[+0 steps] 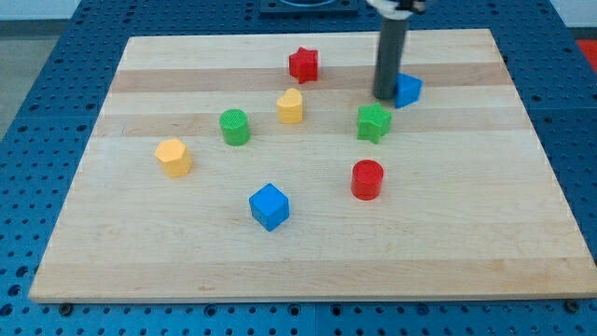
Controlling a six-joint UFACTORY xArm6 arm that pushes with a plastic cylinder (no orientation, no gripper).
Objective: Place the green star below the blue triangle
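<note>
The green star (373, 122) lies on the wooden board at the view's upper right of centre. The blue triangle (408, 90) lies just above it and slightly to the right, partly hidden by the rod. My tip (384, 96) rests on the board right against the blue triangle's left side and just above the green star, a small gap from the star's top edge.
A red star (303, 64) lies at the top centre. A yellow block (290, 106) and a green cylinder (234, 127) lie left of the green star. A yellow hexagon (173, 157) is at the left. A red cylinder (367, 179) and a blue cube (270, 206) lie lower down.
</note>
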